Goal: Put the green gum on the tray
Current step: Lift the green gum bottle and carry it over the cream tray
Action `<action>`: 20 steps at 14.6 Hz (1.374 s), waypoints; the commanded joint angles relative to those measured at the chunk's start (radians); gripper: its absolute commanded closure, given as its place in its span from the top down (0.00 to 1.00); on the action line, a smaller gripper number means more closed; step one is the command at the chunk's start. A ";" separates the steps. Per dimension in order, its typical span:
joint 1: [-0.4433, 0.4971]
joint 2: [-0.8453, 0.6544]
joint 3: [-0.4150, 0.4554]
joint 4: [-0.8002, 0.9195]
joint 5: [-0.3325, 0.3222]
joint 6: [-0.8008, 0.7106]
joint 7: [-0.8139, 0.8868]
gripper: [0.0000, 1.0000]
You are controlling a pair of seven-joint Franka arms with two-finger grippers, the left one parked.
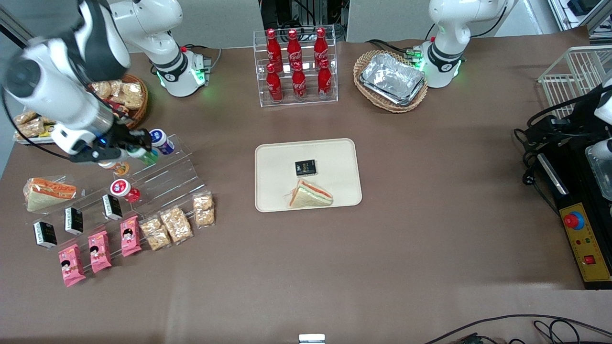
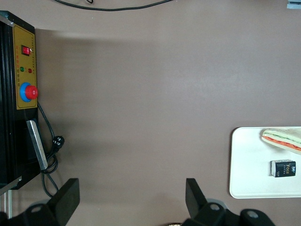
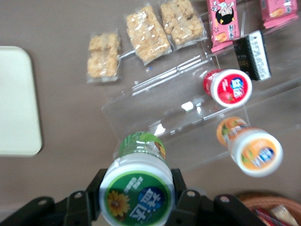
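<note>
End effector grips green gum (fingers mostly hidden) above the shelf.

The gripper is visible in the front view below the blurred working arm; its fingers are cut off by the right wrist view's edge, clamped against the green gum. The tray is cut by that view's edge. The orange gum is blurred, and its label cannot be read.
</note>
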 commanded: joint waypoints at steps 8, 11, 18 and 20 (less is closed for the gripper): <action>0.012 0.027 0.303 0.381 0.153 -0.402 0.377 0.43; 0.013 0.073 0.427 0.328 0.181 -0.257 0.536 0.43; 0.107 0.184 0.523 -0.045 0.202 0.308 0.577 0.43; 0.133 0.246 0.523 -0.109 0.202 0.446 0.593 0.43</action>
